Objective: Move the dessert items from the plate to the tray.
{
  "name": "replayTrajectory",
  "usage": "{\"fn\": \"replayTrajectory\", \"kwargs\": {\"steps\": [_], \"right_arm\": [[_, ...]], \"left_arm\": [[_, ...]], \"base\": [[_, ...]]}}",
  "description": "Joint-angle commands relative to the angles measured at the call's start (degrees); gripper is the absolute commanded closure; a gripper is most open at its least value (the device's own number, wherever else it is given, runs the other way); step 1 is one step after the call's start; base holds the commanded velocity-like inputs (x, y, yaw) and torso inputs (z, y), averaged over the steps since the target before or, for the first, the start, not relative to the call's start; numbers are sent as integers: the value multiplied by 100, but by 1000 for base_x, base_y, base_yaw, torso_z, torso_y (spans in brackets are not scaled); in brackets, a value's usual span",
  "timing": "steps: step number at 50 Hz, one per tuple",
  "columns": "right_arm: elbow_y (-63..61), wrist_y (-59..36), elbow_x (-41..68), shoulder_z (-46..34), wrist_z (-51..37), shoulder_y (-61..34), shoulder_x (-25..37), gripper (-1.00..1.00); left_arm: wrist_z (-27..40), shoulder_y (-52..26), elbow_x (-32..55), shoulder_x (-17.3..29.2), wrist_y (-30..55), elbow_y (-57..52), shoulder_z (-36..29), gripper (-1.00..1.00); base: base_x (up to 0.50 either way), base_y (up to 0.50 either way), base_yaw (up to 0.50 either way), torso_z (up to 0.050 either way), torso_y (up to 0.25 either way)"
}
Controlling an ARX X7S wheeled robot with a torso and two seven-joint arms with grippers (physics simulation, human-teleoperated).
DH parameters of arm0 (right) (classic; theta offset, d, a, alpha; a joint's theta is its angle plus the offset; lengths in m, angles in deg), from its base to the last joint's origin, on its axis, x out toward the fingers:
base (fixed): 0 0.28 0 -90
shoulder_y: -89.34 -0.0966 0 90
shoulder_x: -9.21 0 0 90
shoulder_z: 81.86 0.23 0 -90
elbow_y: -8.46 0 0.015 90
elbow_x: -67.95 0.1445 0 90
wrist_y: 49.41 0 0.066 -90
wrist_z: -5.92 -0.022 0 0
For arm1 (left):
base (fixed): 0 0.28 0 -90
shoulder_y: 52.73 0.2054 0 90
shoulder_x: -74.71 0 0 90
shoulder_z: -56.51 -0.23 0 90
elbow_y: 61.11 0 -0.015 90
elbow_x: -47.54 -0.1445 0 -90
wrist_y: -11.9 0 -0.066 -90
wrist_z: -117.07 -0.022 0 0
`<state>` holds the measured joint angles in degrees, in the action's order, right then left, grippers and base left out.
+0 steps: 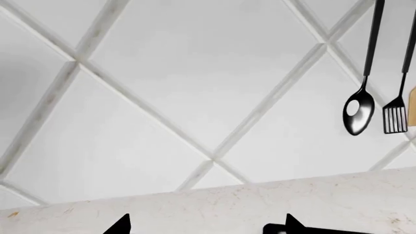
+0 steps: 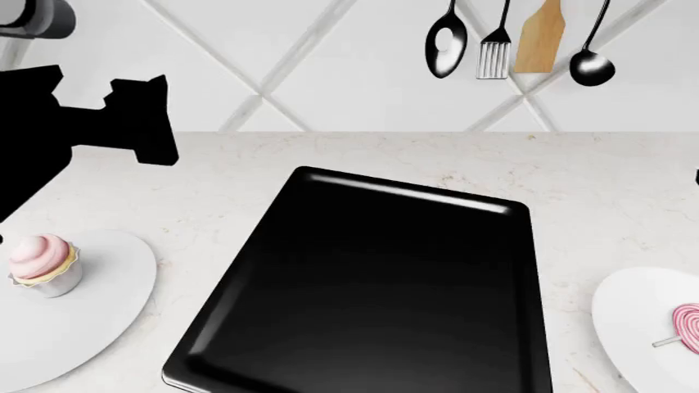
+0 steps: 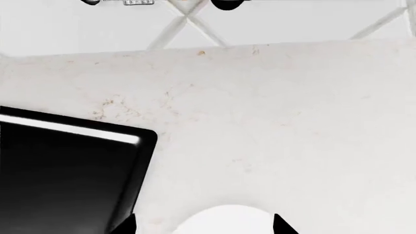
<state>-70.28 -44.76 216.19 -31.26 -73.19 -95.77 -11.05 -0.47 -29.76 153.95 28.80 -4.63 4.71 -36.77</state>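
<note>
The cupcake (image 2: 44, 264) sits on its plate (image 2: 104, 311) at nine o'clock of the tray (image 2: 372, 303), the lollipop (image 2: 686, 326) at three. Both grippers (image 1: 206, 225) (image 3: 204, 225) hang open, empty. A rushed pinch could topple the cupcake.

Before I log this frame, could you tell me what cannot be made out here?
- Right gripper: off the head view's edge; the wrist view shows only its fingertips.
- Lollipop: head view's right edge cuts it.
- Left gripper: wrist view's edge cuts its fingers.
- Left plate: cropped at the edge; cupcake visible.
</note>
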Motion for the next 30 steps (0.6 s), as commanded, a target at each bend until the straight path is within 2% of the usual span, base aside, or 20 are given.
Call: {"fn": "replayTrajectory", "kwargs": {"steps": [1,8,14,23,27,30], "right_arm": [[793,-444,447,-901,-122,-563,351,-100],[806,-436,87,-1418,582,-726,635,-100],[561,-140,-749,-1078,1524,-42,955,-100],[1003,-161,-892,-1251,1444,-35,866,-100],[1565,-454,-725,-1769,1226,-524,679,-100],[1724,-460,-955,-2866,1620,-1325,668,-100]], "left_arm": [[-33,43,-45,47,-44,-17,-16,-100],[-35,72,-39,67,-82,-27,-28,-100],[-163,191,-186,36,-126,-52,14,-100],[-165,184,-163,115,-155,-50,17,-100],[-211,251,-200,123,-168,-86,27,-100],[-240,277,-229,118,-160,-71,-4,-100]], "base": [[0,0,0,0,0],[0,0,0,0,0],[0,0,0,0,0],[0,0,0,0,0],[0,0,0,0,0],[0,0,0,0,0]]}}
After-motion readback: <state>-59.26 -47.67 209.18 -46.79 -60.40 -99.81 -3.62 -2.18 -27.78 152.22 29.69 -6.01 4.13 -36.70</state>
